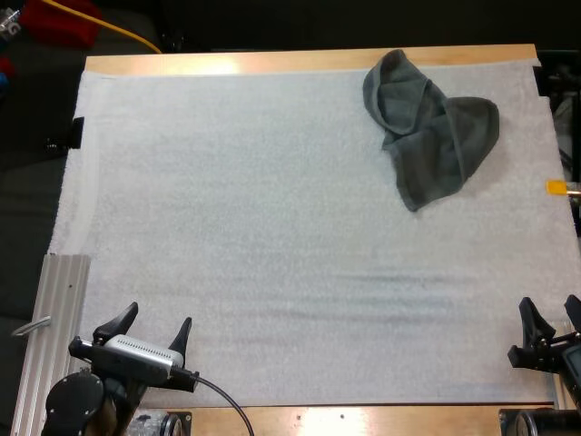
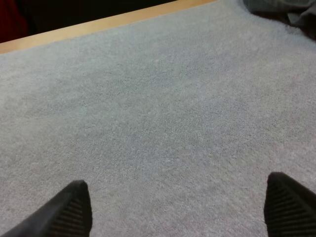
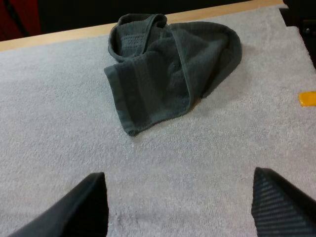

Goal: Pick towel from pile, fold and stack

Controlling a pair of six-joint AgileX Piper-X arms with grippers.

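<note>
A crumpled dark grey-green towel (image 1: 427,123) lies at the far right of the white mat (image 1: 272,236), close to the table's far edge. In the right wrist view the towel (image 3: 168,69) sits well ahead of my right gripper (image 3: 180,210), whose fingers stand wide apart over bare mat. My right gripper (image 1: 551,320) hovers over the mat's near right corner. My left gripper (image 1: 152,327) is open at the near left, far from the towel, with only mat between its fingers (image 2: 69,210). A corner of the towel (image 2: 281,7) shows far ahead of it.
The wooden table edge (image 1: 309,59) runs along the far side of the mat. A ribbed metal rail (image 1: 54,327) lies along the near left side of the mat. A black clamp (image 1: 73,134) sits at the mat's left edge.
</note>
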